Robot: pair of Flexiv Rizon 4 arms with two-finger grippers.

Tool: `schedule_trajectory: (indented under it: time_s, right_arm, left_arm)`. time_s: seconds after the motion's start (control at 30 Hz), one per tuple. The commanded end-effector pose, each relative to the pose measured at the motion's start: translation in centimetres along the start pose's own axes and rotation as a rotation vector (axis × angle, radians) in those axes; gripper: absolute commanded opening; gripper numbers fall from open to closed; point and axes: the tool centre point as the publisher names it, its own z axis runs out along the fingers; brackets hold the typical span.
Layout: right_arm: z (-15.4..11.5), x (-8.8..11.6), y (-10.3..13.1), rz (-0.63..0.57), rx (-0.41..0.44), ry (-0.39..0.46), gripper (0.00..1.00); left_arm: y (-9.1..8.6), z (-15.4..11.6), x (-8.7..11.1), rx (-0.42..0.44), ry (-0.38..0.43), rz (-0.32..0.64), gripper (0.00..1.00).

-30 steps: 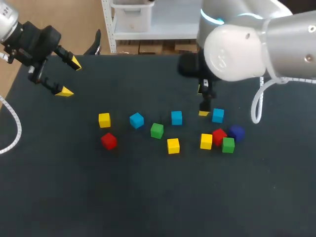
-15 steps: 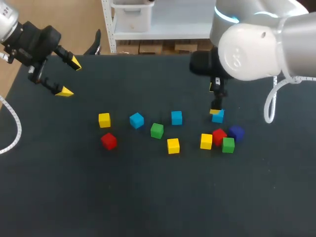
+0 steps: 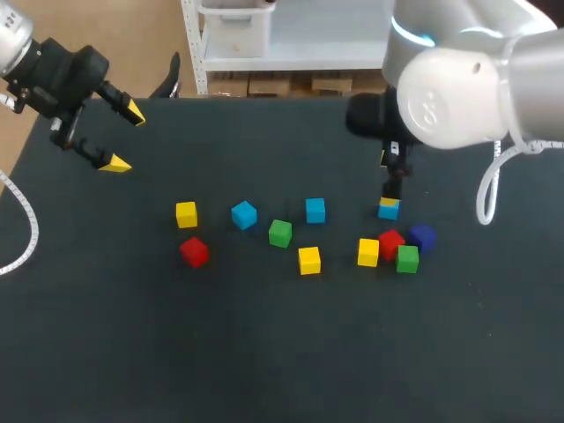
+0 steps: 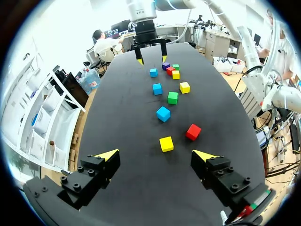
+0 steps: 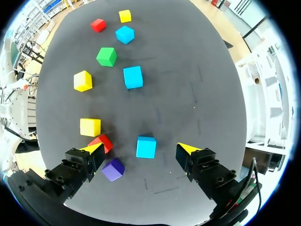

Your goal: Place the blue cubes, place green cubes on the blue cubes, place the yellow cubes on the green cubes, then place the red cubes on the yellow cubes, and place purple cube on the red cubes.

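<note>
Head view first: my right gripper point(image 3: 386, 181) hangs fingers-down over the table point(image 3: 264, 352), well to the right of the middle green cube point(image 3: 280, 233). One yellow tip sits right above the lone blue cube point(image 3: 389, 211). From up here I can't judge how far those fingers are spread. Also right of the middle green cube is a tight bunch: yellow cube point(image 3: 368, 252), red cube point(image 3: 391, 243), second green cube point(image 3: 407, 258) and purple cube point(image 3: 423, 236). The left blue cube point(image 3: 244, 214) and right blue cube point(image 3: 315, 210) flank the middle green cube on its far side. The near yellow cube point(image 3: 308, 260) lies just beside it on the near right. Well off to its left are the left yellow cube point(image 3: 186, 214) and left red cube point(image 3: 194, 252). Further left again, my left gripper point(image 3: 124, 137) hangs spread wide, gripping nothing.

Left wrist view: my left gripper point(image 4: 155, 154) shows both fingers far apart with only bare table between them. Ahead lie the left yellow cube point(image 4: 166, 143) and left red cube point(image 4: 193, 132). Beyond them is the middle green cube point(image 4: 172, 97), and far beyond that my right gripper point(image 4: 152, 60) stands over the lone blue cube point(image 4: 153, 72).

Right wrist view: now it's clear. My right gripper point(image 5: 140, 149) is wide open, its fingers either side of the lone blue cube point(image 5: 146, 147) and touching neither face. The cube rests on the table. The red cube point(image 5: 101, 142) is right by one fingertip, and the purple cube point(image 5: 113, 169) is next to it.
</note>
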Motion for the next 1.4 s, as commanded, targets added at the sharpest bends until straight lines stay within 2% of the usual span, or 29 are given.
schedule_trajectory:
  time_s: [0.03, 0.7, 1.17, 1.37, 1.4]
  right_arm:
    - [0.3, 0.2, 0.0, 0.007, 0.017, 0.023, 1.0]
    - [4.8, 0.5, -1.6, -0.001, 0.012, 0.044, 1.0]
    - [5.2, 1.9, -1.6, 0.03, 0.021, 0.067, 1.0]
    - [5.3, 2.1, -1.3, 0.037, 0.017, 0.072, 0.94]
    - [5.4, 2.2, -1.3, 0.037, 0.017, 0.074, 0.9]
  left_arm:
    - [0.0, 0.0, 0.1, 0.0, 0.0, 0.002, 1.0]
    - [0.0, 0.0, 0.1, 0.0, 0.0, 0.002, 1.0]
    - [0.0, 0.0, 0.1, 0.0, 0.0, 0.002, 1.0]
    - [0.0, 0.0, 0.1, 0.0, 0.0, 0.002, 1.0]
    - [0.0, 0.0, 0.1, 0.0, 0.0, 0.002, 1.0]
